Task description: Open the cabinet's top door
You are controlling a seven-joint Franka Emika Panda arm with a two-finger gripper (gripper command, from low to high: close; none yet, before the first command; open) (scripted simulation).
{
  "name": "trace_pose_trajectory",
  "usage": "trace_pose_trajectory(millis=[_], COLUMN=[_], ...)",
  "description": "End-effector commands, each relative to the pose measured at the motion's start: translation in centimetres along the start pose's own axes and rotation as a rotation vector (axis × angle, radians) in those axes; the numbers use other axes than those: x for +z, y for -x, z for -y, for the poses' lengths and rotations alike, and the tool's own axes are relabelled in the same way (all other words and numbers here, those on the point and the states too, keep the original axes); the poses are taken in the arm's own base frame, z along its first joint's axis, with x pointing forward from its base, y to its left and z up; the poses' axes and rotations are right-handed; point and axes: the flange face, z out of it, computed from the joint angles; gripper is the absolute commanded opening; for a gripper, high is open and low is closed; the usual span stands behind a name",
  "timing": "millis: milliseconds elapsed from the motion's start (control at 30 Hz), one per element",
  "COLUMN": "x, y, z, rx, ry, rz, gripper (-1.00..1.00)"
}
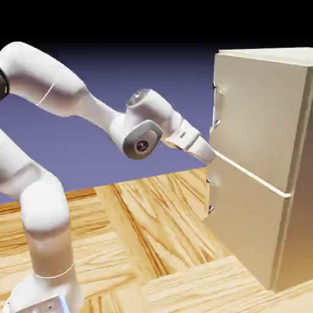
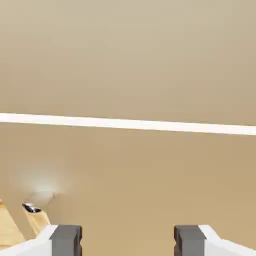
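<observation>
Exterior view: the cabinet (image 1: 257,165) is seen at 3 o'clock, a tall beige box with the top door (image 1: 254,116) above a pale seam and a shorter lower panel (image 1: 244,229) beneath. The gripper (image 1: 209,154) is slanted down, close against the front at about seam height. A small handle (image 1: 216,98) is noted on the top door's edge, at 12 o'clock from the gripper. In the hand view the fingertips (image 2: 65,239) are seen apart with nothing between them; beige panel fills the frame. The door is judged rigid, smooth and hinged, too flat to pinch, light enough to swing; the handle is judged the only sound hold.
</observation>
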Motion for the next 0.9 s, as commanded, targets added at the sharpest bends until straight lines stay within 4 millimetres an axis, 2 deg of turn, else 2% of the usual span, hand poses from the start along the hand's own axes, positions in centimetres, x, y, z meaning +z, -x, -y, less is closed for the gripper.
trace_pose_trajectory(millis=[0, 200, 433, 867], x=[-0.4, -2.5, -4.8, -7.9], y=[-0.4, -2.5, -4.0, -4.4], z=[0.1, 0.7, 1.4, 3.1], rx=[0.007, 0.041, 0.072, 0.098], ry=[-0.007, -0.049, -0.106, -0.223], rz=[-0.009, -0.065, -0.127, -0.243], gripper=[0.00, 0.00, 0.00, 0.00])
